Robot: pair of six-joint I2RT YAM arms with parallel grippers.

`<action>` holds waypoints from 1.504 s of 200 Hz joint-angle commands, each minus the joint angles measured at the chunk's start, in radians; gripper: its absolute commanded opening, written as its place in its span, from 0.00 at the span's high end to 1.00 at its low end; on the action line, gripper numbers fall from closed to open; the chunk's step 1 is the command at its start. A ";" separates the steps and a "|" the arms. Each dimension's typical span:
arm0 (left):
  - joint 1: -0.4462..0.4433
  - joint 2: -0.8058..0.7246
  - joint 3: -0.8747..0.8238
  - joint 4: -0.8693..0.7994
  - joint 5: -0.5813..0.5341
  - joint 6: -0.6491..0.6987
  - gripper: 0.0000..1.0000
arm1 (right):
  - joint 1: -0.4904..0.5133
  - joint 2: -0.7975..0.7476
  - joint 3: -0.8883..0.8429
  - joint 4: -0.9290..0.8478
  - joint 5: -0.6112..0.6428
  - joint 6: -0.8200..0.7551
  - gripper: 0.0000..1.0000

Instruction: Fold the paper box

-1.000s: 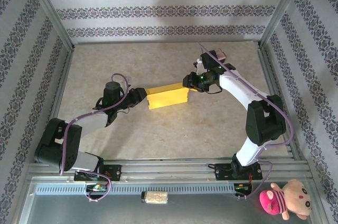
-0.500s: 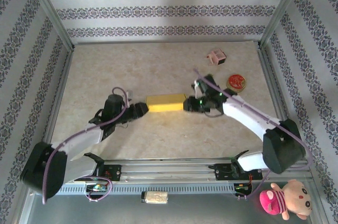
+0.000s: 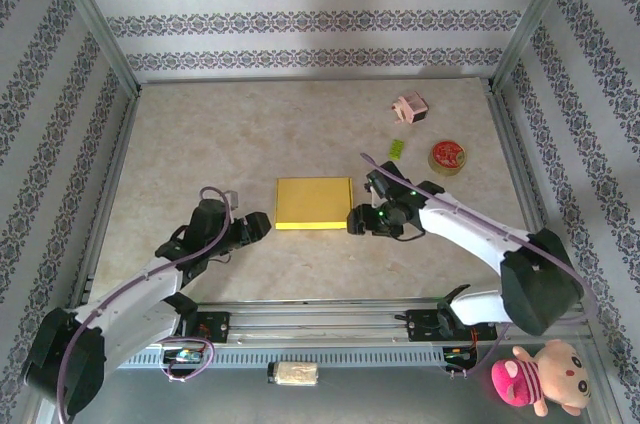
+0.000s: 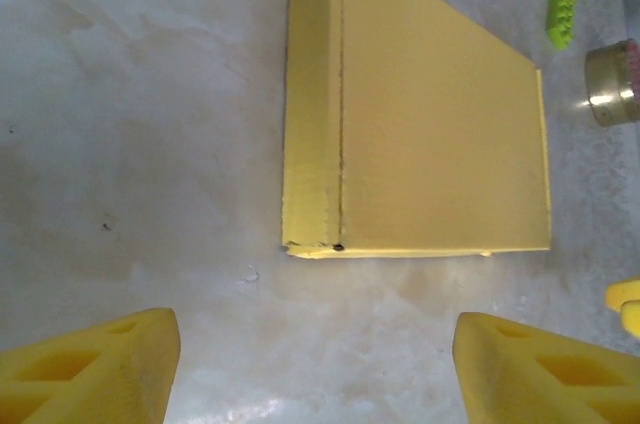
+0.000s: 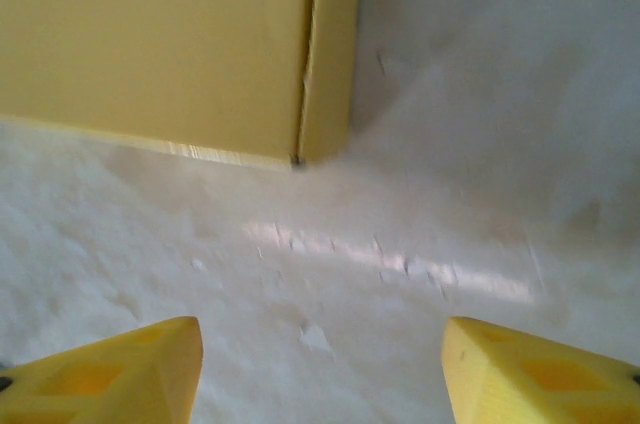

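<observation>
Left arm [image 3: 150, 279] lies low, stretched forward and to the right, and the left gripper [image 3: 262, 224] points inward with jaws spread wide, yellow fingers [image 4: 100, 364] far apart. Right arm [image 3: 470, 229] reaches in from its side, elbow tucked near its base, and the right gripper [image 3: 352, 221] faces left, jaws wide too.

The paper box [image 3: 313, 203] is showing plain yellow on every visible face. The table [image 3: 200, 134] beneath it is showing beige marbling. The walls [image 3: 300, 19] are carrying white with bands of dark floral print. Toward two o'clock from the box, a small pink box [image 3: 410, 108], a lime-green block [image 3: 397, 148] and a gold tin with a red lid [image 3: 447, 156] are adding colour. The left arm [image 3: 150, 284] and right arm [image 3: 470, 229] are wearing white and black. The left gripper [image 4: 310, 369] and right gripper [image 5: 320, 369] are showing yellow fingers. At five o'clock, a plush toy [image 3: 545, 379] is showing pink and tan.
</observation>
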 commanded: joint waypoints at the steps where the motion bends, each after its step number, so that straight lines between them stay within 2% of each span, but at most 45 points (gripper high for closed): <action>1: -0.010 0.095 0.022 0.137 -0.053 0.069 0.27 | -0.014 0.085 0.038 0.119 0.073 0.018 0.32; 23: -0.009 0.271 0.135 0.175 -0.033 0.129 0.27 | -0.030 0.181 0.089 0.181 0.103 0.031 0.30; 42: -0.010 0.441 0.196 0.265 0.030 0.078 0.28 | -0.045 0.256 0.121 0.258 0.040 0.046 0.35; 64: -0.009 0.599 0.217 0.444 0.081 -0.011 0.42 | -0.047 0.330 0.171 0.325 -0.016 0.088 0.43; 88: -0.006 0.728 0.263 0.544 0.045 -0.047 0.62 | -0.048 0.423 0.247 0.372 -0.012 0.155 0.49; 97: 0.001 0.776 0.300 0.552 0.030 -0.035 0.67 | -0.053 0.467 0.287 0.384 -0.003 0.173 0.50; 141: 0.105 1.020 0.580 0.576 -0.002 0.056 0.68 | -0.091 0.683 0.562 0.390 0.065 0.166 0.50; 183: 0.178 1.250 0.792 0.672 0.017 0.058 0.59 | -0.137 0.896 0.885 0.375 0.074 0.134 0.50; 216: 0.215 1.274 0.819 0.695 0.015 0.048 0.52 | -0.153 0.937 0.985 0.340 0.046 0.145 0.47; 245: 0.237 1.207 0.808 0.651 -0.006 0.098 0.39 | -0.159 0.902 1.025 0.287 0.065 0.082 0.30; 288: 0.283 1.070 0.795 0.556 -0.059 0.156 0.23 | -0.176 0.749 0.942 0.295 0.131 0.031 0.03; 301: 0.295 1.029 0.792 0.536 -0.055 0.167 0.22 | -0.186 0.701 0.928 0.286 0.141 0.009 0.02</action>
